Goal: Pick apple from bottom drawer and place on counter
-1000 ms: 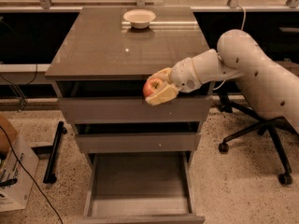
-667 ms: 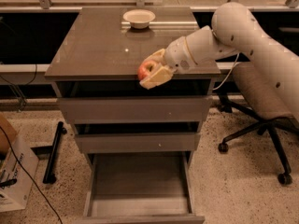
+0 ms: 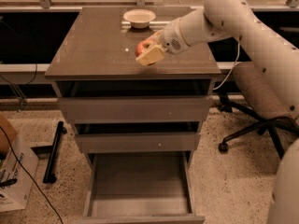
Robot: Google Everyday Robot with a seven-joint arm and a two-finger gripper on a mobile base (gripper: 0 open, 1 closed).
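My gripper (image 3: 145,50) is shut on the small red-orange apple (image 3: 141,46) and holds it over the middle of the counter (image 3: 93,55), just above the glossy top. The cream finger pad (image 3: 150,56) covers the apple's lower right side. The white arm reaches in from the upper right. The bottom drawer (image 3: 139,183) is pulled out below, and its flat floor is bare.
A cream round bowl (image 3: 139,17) stands at the back of the counter. The two upper drawers (image 3: 135,108) are slightly open. An office chair (image 3: 261,106) stands to the right. A cardboard box (image 3: 14,171) and a black bar (image 3: 53,150) lie on the floor at the left.
The gripper has carried the apple up and back, from in front of the top drawer's face to above the counter's top.
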